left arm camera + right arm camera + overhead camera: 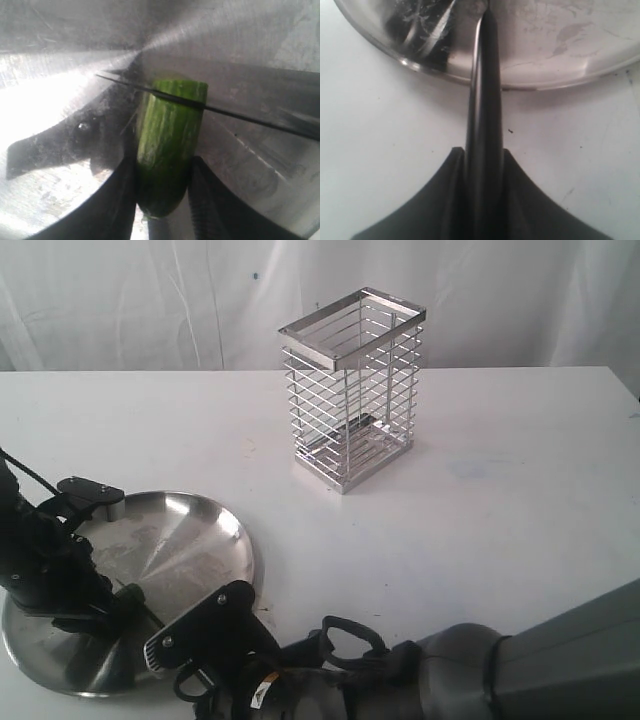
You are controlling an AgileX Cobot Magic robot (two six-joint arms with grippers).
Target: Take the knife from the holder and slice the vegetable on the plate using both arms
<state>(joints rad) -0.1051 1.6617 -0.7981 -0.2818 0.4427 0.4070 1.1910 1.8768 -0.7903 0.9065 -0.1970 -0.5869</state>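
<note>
The vegetable [170, 130], a stubby dark green piece, lies on the plate [60, 40] between my left gripper's [164, 167] fingers [117, 200], which press on both its sides. The black knife's blade [240, 116] lies across the vegetable close to its cut end. My right gripper [484, 155] is shut on the knife [485, 90] by its handle, just off the plate's rim [520, 82]. In the exterior view the plate [205, 530] sits at the front left. The left arm [40, 560] hides part of the vegetable there. The holder [350, 390] stands with nothing in it at the back centre.
The white table [500, 490] stretches to the right of the holder and the plate. A white curtain [120, 300] hangs behind the table. The right arm's grey body [500, 670] fills the lower right of the exterior view.
</note>
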